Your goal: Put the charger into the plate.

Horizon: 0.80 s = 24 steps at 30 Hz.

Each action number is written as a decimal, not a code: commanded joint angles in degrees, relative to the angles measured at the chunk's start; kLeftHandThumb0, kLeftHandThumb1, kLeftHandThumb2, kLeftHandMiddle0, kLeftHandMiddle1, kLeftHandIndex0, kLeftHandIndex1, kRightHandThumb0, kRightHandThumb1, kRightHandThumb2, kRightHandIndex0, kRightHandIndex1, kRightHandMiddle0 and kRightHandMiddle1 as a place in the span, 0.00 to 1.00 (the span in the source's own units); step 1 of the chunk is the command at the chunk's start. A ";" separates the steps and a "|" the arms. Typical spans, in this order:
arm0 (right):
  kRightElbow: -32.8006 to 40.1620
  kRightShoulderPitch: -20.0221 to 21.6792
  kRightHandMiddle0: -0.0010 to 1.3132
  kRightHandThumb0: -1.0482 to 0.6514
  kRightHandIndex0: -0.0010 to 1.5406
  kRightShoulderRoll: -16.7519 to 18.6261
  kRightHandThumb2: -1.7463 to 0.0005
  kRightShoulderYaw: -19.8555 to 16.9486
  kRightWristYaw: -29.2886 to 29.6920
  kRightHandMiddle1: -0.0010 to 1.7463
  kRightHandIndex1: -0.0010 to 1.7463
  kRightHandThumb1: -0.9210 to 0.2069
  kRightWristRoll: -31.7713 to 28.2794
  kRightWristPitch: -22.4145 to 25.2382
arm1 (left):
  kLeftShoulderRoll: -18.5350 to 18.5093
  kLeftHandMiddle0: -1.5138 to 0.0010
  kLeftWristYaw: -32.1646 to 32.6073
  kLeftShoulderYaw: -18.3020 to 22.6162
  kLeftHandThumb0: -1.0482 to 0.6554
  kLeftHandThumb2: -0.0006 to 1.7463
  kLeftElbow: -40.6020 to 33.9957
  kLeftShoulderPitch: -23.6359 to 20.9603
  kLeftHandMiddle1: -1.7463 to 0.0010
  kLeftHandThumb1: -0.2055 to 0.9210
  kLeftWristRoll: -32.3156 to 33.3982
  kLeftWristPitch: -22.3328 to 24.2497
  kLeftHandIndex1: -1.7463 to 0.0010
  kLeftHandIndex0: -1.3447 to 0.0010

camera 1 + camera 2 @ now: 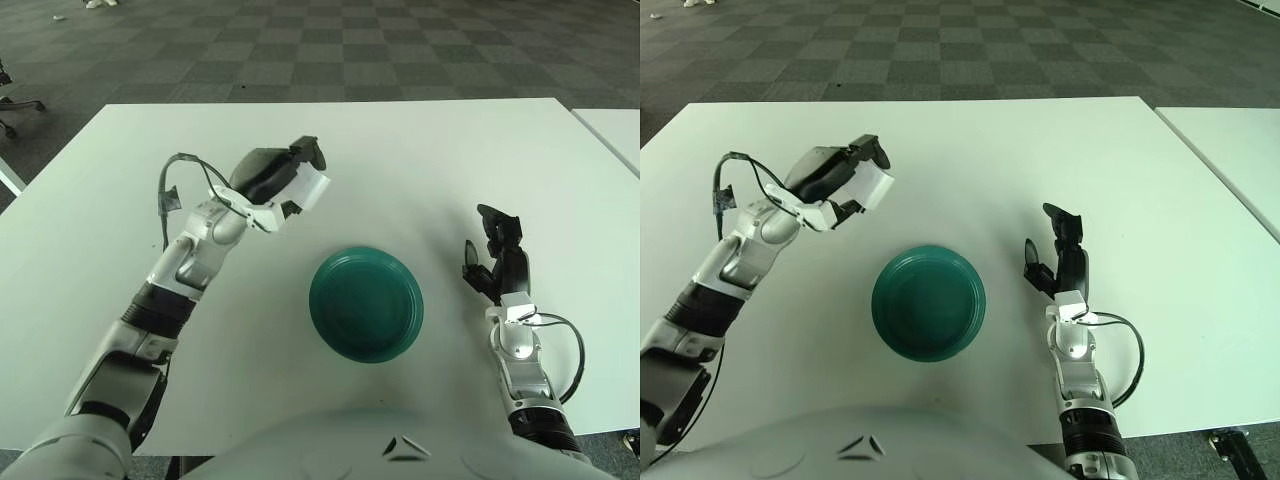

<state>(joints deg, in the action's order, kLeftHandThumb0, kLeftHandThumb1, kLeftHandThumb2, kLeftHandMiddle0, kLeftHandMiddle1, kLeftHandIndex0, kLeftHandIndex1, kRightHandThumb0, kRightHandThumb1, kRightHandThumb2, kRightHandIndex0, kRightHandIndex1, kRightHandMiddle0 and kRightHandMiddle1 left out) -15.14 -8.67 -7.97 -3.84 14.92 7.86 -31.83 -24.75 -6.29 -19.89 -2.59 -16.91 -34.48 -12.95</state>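
A white block-shaped charger [309, 189] is held in my left hand [285, 183], lifted above the white table [420, 160]. It hangs up and to the left of the dark green plate [366, 303], which lies near the table's front middle. The hand's dark fingers wrap around the charger, leaving its white end showing toward the plate. My right hand [493, 258] shows to the right of the plate with its fingers spread and nothing in them.
A second white table [615, 130] edge shows at the far right. Checkered grey carpet lies beyond the table. A chair base [10, 105] stands at the far left on the floor.
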 commanded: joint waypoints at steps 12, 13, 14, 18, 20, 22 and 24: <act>-7.17 -5.45 0.00 0.16 0.18 2.34 0.63 1.45 1.06 0.54 0.00 0.00 2.14 -1.10 | 1.57 0.44 -10.80 -5.56 0.61 0.94 -7.83 4.98 0.04 0.20 0.58 -1.53 0.00 0.53; -7.14 -5.49 0.00 0.16 0.18 2.41 0.63 1.53 1.15 0.54 0.00 0.00 2.22 -1.11 | 1.37 0.45 -11.18 -5.77 0.61 0.94 -7.81 4.87 0.04 0.20 0.37 -1.96 0.00 0.54; -7.13 -5.51 0.00 0.16 0.18 2.44 0.63 1.58 1.22 0.54 0.00 0.00 2.27 -1.11 | 1.28 0.45 -11.46 -5.88 0.61 0.93 -7.78 4.79 0.03 0.21 0.22 -2.26 0.00 0.54; -6.87 -5.77 0.00 0.16 0.18 2.69 0.63 1.92 1.64 0.54 0.00 0.00 2.63 -1.10 | 1.27 0.47 -12.85 -6.32 0.61 0.93 -7.43 4.67 0.02 0.22 -0.13 -2.58 0.00 0.55; -6.74 -5.86 0.00 0.16 0.18 2.77 0.63 2.02 1.77 0.54 0.00 0.00 2.75 -1.08 | 1.40 0.47 -13.68 -6.62 0.61 0.93 -7.49 4.76 0.01 0.22 -0.09 -2.48 0.00 0.55; -6.49 -6.02 0.00 0.16 0.18 2.87 0.63 2.16 1.93 0.54 0.00 0.00 2.90 -1.02 | 1.53 0.47 -14.74 -7.03 0.61 0.93 -8.03 5.10 0.01 0.23 0.20 -2.26 0.00 0.55; -6.05 -6.27 0.00 0.16 0.18 3.06 0.63 2.36 2.12 0.54 0.00 0.00 3.13 -0.90 | 1.58 0.47 -15.74 -7.38 0.61 0.93 -9.10 5.83 0.01 0.23 0.58 -2.03 0.00 0.56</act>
<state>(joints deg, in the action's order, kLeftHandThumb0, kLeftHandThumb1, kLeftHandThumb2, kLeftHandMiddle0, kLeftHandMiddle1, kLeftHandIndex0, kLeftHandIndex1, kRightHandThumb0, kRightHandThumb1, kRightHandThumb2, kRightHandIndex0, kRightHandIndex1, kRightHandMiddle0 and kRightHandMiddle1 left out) -15.14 -8.69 -7.86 -3.26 16.39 9.32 -31.98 -22.95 -20.37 -26.54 -10.21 -11.90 -34.30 -15.02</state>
